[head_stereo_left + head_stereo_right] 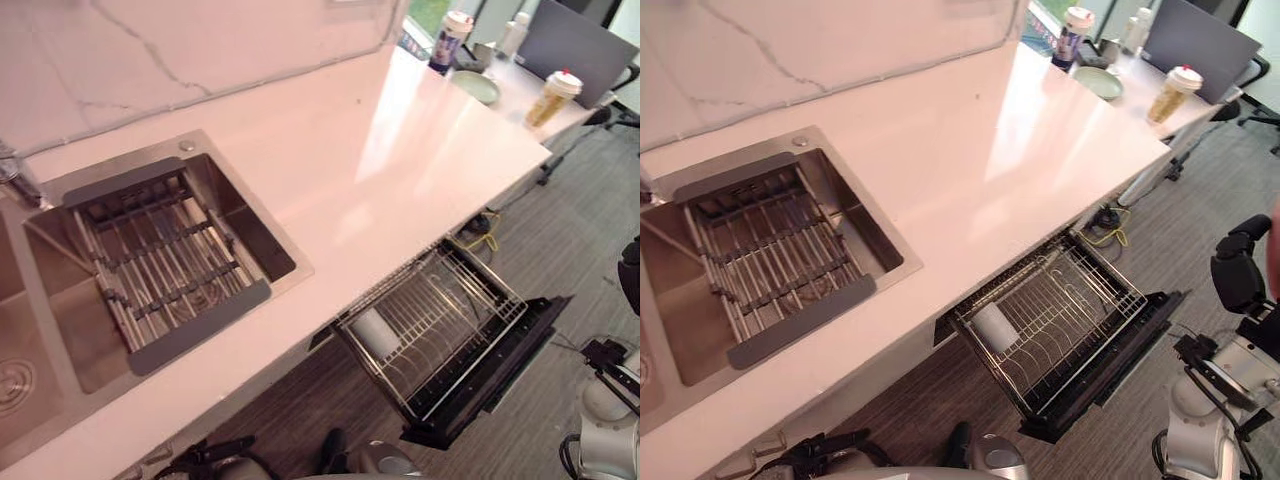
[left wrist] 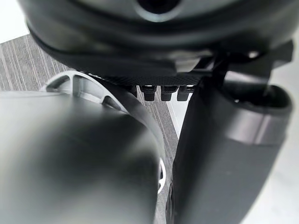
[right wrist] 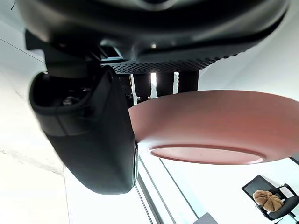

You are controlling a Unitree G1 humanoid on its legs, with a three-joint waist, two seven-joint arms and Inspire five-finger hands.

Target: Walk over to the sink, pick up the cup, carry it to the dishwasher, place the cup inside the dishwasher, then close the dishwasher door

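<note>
A wide pink dish, seen from its base, sits in my right hand (image 3: 88, 140), thumb on one side and fingers on the other. That hand (image 1: 1238, 268) hangs over the grey floor to the right of the open dishwasher. The dishwasher's wire rack (image 1: 440, 320) is pulled out below the counter, and a white cup (image 1: 375, 333) lies on its side in the near left corner. My left hand (image 2: 224, 154) has its thumb straight and nothing between thumb and fingers.
The steel sink (image 1: 250, 215) with a grey drying rack (image 1: 150, 250) is set in the pale counter (image 1: 400, 160) on the left. Two lidded drink cups (image 1: 555, 97) and a green plate (image 1: 475, 87) stand at the counter's far end. The dishwasher door (image 1: 505, 365) lies folded down.
</note>
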